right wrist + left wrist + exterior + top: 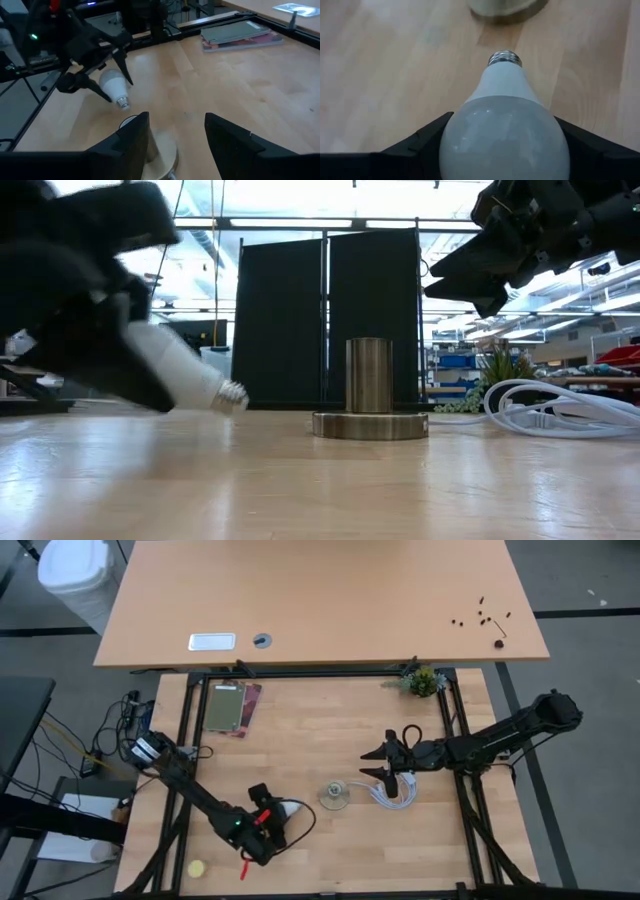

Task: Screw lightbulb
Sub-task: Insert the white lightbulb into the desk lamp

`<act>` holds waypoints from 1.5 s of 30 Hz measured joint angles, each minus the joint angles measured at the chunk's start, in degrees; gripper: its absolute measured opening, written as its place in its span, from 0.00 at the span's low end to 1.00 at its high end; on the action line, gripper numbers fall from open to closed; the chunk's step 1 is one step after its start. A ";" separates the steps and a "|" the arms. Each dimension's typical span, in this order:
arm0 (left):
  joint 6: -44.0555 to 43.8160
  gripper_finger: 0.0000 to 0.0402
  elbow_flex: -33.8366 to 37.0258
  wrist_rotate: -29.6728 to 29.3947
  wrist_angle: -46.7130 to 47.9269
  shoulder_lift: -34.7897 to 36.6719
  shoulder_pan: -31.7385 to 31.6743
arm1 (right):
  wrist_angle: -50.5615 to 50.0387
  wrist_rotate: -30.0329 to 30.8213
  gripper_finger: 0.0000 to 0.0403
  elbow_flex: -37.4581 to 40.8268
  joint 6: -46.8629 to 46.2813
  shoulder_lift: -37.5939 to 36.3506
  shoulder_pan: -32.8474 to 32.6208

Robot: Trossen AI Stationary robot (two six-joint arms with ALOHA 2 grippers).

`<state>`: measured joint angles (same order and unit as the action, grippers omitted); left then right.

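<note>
While the bulb is being carried toward its socket, these notes apply.

Left pincer point(95, 75): it is clamping the lightbulb point(504, 132) by its wide glass end, with the screw base pointing out ahead, toward the socket point(369, 392).

Lightbulb position: it is hanging tilted, base down, just above the counter point(330, 730) at the near left, a short way left of the socket and not touching it.

Socket: it is standing upright as a metal cylinder on a round disc near the middle of the counter, with the white cable point(560, 410) trailing off to its right.

Right pincer point(383, 764): its fingers are standing apart and holding nothing, hovering just right of the socket, above the cable.

Step in hand: judging by the layout, the bulb is being lined up for insertion.

Doing it well: the tilt wants correcting first, so the threaded base is pointing straight down over the cylinder's opening; then lowering gently and turning without side pressure.

Risk: the socket is looking free-standing, so it may be spinning or sliding unless the right pincer is steadying the disc.
</note>
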<state>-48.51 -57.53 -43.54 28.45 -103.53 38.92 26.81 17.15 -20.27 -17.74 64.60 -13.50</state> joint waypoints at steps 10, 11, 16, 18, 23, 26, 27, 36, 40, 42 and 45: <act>11.62 0.70 -11.97 3.26 7.57 0.00 -5.30 | 6.13 5.53 0.50 0.00 -4.03 13.48 -6.52; 12.58 0.70 -12.91 4.01 7.96 0.00 -5.69 | 7.47 5.60 0.50 0.00 -4.46 15.21 -7.00; 17.15 0.70 -16.59 6.70 10.37 0.00 -7.39 | 17.25 5.94 0.50 0.00 -6.89 23.93 -8.03; 18.83 0.70 -17.77 7.33 11.75 0.00 -8.12 | 21.97 5.94 0.50 0.00 -7.13 27.73 -8.20; 22.35 0.70 -18.96 8.96 12.78 0.02 -9.73 | 32.23 5.91 0.50 0.00 -7.73 35.53 -8.28; 23.82 0.70 -18.96 9.85 12.79 0.02 -10.40 | 38.45 5.71 0.50 0.00 -8.21 39.47 -8.28; 24.30 0.70 -18.96 9.89 12.91 0.02 -10.47 | 39.48 5.73 0.50 -0.12 -8.24 40.57 -8.28; 25.62 0.70 -23.90 9.79 22.01 0.31 -11.22 | 39.78 5.79 0.50 -9.10 -2.43 49.11 -6.80; 25.39 0.70 -25.81 9.94 26.31 0.31 -11.22 | 39.54 5.78 0.50 -13.71 1.18 51.95 -4.46; 25.10 0.70 -26.58 10.21 28.30 0.31 -11.20 | 39.47 5.77 0.50 -15.81 2.90 52.97 -3.01; 24.32 0.70 -27.07 10.30 29.92 0.31 -11.22 | 39.10 5.71 0.50 -18.32 5.24 53.86 -0.66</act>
<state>-24.19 -84.59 -33.23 58.37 -103.22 27.70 65.91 22.86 -38.59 -12.51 118.45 -14.15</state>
